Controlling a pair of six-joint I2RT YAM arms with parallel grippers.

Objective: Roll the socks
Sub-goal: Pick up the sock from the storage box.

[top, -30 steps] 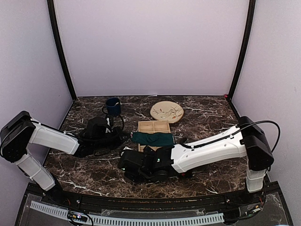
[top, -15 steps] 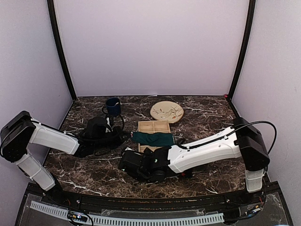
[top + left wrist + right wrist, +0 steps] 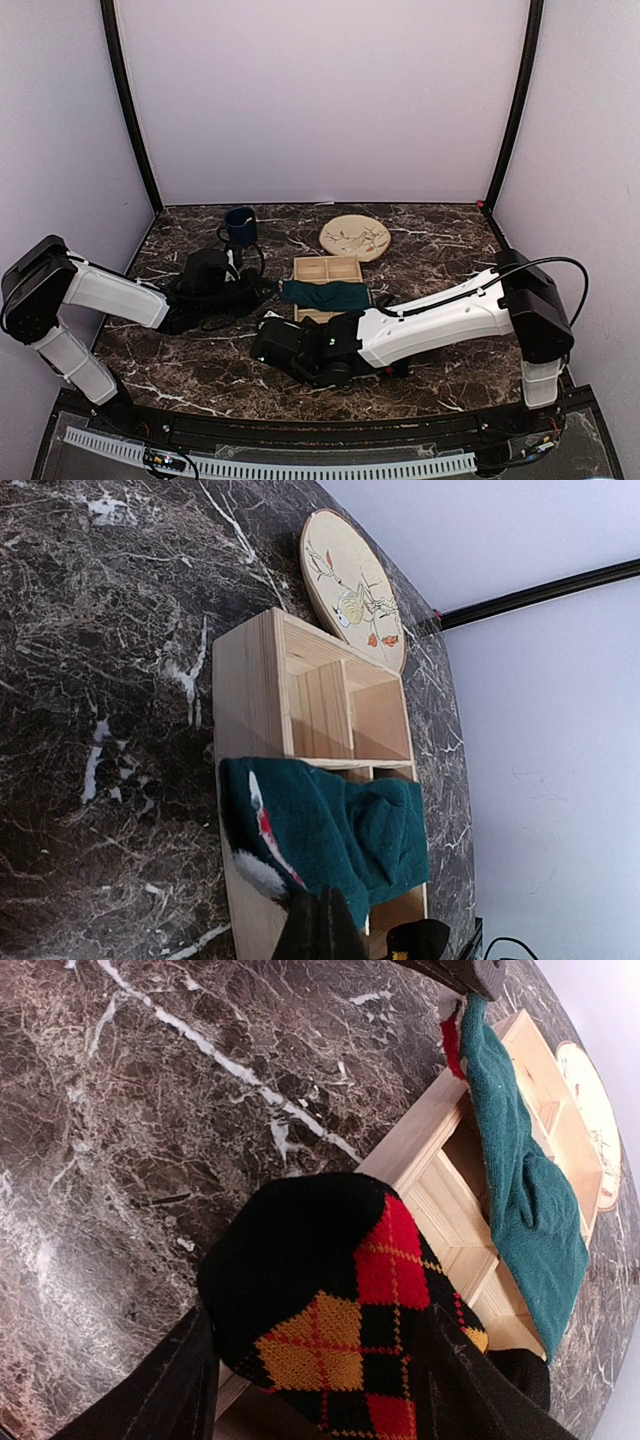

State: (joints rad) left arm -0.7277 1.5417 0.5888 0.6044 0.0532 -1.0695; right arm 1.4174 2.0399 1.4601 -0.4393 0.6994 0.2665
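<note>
1. The right gripper [image 3: 315, 1315] has its two dark fingers at middling width. The black argyle fabric sock pair [image 3: 300, 1250], patterned with red, orange and yellow diamonds, fills the gap between them and touches both. This is judged to be a grip.
2. Change: a second ago these jaws stood at their widest, and they have since narrowed onto the bundle. In the top view the right forearm has also slid slightly towards the left arm, which has not moved.
3. Meaning: the right arm is judged to be passing from reaching to grasping, so work on the argyle pair is only starting. How tightly that pair is rolled cannot be told, because its lower part is hidden.
4. The left gripper [image 3: 318, 920] is closed, and its tip appears to pinch the red-and-white-trimmed end of the dark teal-green fabric sock pair [image 3: 330, 825].
5. That pair lies folded flat, not rolled, across the light wooden compartment tray [image 3: 255, 680]. It is just ahead of the left fingertips and beyond the right ones.
6. The tray rests on the dark veined marble table [image 3: 150, 1080]. A round cream plate [image 3: 350, 580] with a painted twig motif lies beyond the tray from the left gripper. A dark blue mug [image 3: 240, 225] stands well apart from both grippers.
7. No brand, label or lettering is legible anywhere.
</note>
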